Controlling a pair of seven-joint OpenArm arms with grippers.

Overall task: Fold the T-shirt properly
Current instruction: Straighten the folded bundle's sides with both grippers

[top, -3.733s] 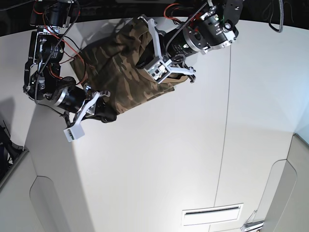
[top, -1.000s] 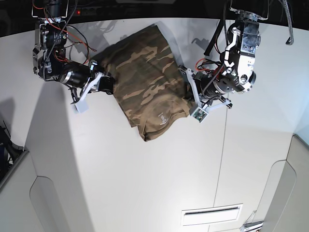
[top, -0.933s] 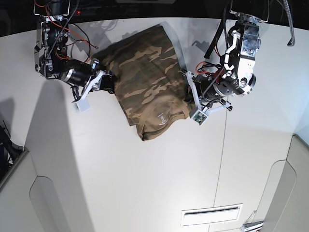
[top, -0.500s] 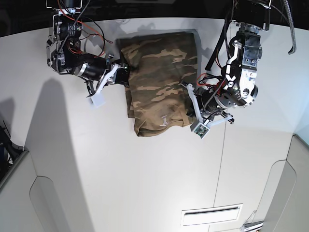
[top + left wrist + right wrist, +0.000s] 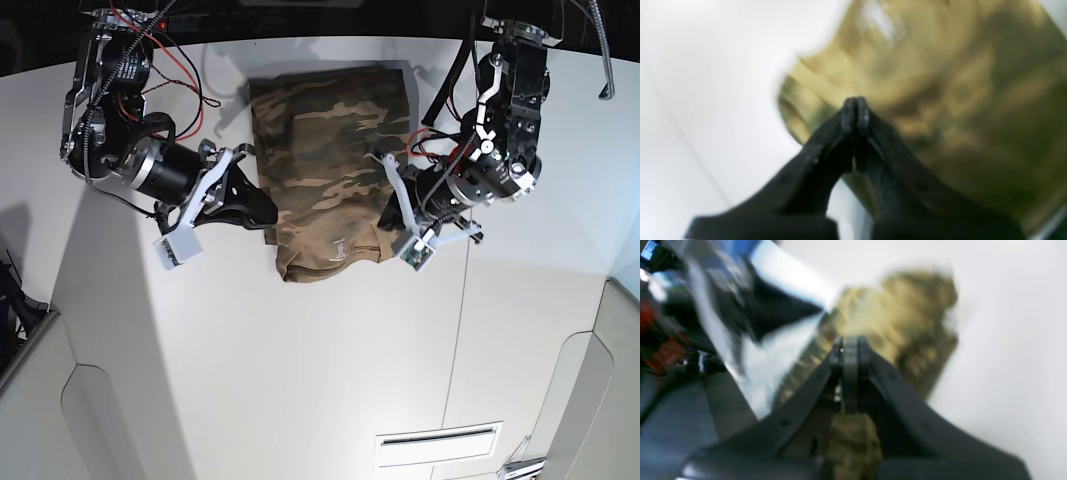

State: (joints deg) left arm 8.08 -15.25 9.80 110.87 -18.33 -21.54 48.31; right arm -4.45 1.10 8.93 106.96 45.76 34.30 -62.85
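The camouflage T-shirt (image 5: pixel 330 150) lies on the white table (image 5: pixel 300 380) as a folded, upright rectangle, with a pale print near its lower end. My right gripper (image 5: pixel 266 212) is shut, and its tips hover well above the shirt's lower left edge. My left gripper (image 5: pixel 388 215) is shut in the air above the lower right edge. In the blurred left wrist view the left gripper (image 5: pixel 856 110) has its black fingertips pressed together over the T-shirt (image 5: pixel 957 100), and I see no cloth between them. The right gripper (image 5: pixel 850 350) looks the same over the T-shirt (image 5: pixel 907 313).
A thin seam (image 5: pixel 465 330) runs down the table to the right of the shirt. A slotted opening (image 5: pixel 440 440) sits near the front edge. The table's dark back edge (image 5: pixel 300 30) lies just beyond the shirt's top. Loose red and black wires (image 5: pixel 150 70) hang off the arm on the left.
The shirt went from a loose heap to a flat rectangle and turned upright. In the last half second the arm on the left moved through the air down the shirt's left edge to its lower corner.
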